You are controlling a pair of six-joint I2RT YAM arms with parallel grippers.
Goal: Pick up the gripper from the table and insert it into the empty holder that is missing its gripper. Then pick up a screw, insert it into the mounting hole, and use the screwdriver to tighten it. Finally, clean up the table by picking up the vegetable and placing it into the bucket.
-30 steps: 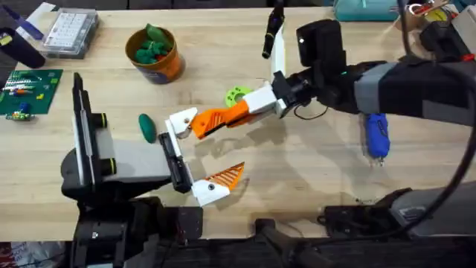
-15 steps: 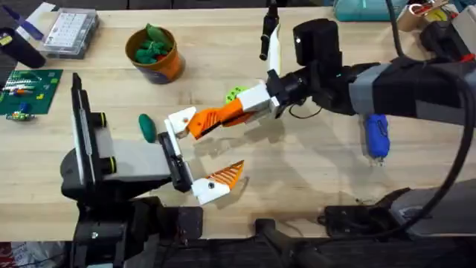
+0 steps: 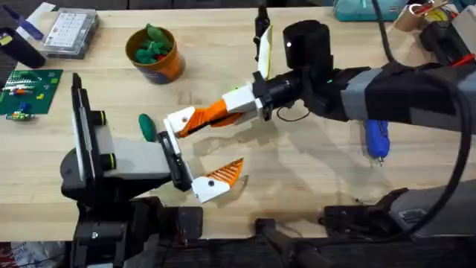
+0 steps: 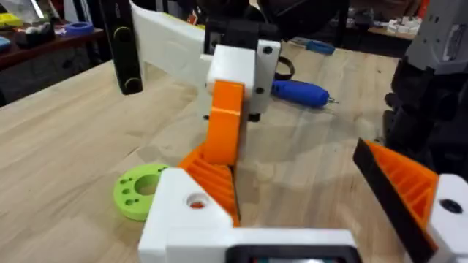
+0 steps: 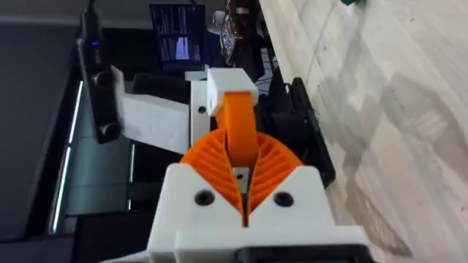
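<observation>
My right gripper [image 3: 223, 110] reaches across the table [image 3: 312, 179], shut on the orange gripper [image 3: 199, 119] [image 5: 241, 135]. That gripper's end meets the white holder [image 3: 177, 122] [image 4: 191, 219] [image 5: 230, 86] on my left arm; the mounting hole [image 4: 196, 202] shows in the holder's face. My left gripper [image 3: 205, 149] stands open, with one orange ribbed finger [image 3: 227, 175] on the near side. The blue screwdriver [image 3: 375, 138] [image 4: 300, 91] lies at the right. The dark green vegetable [image 3: 147, 128] lies left of the holder. The orange bucket [image 3: 156, 56] stands behind it. The screw is out of view.
A lime-green disc [image 3: 236, 91] [image 4: 139, 191] lies partly under my right gripper. The bucket holds bunched green toys. A clear parts box [image 3: 71, 31] and a green circuit board [image 3: 26, 89] sit at the far left. Tools crowd the back right corner.
My right gripper has carried the orange gripper slightly left, keeping its end up against the holder. The left arm has stayed still.
</observation>
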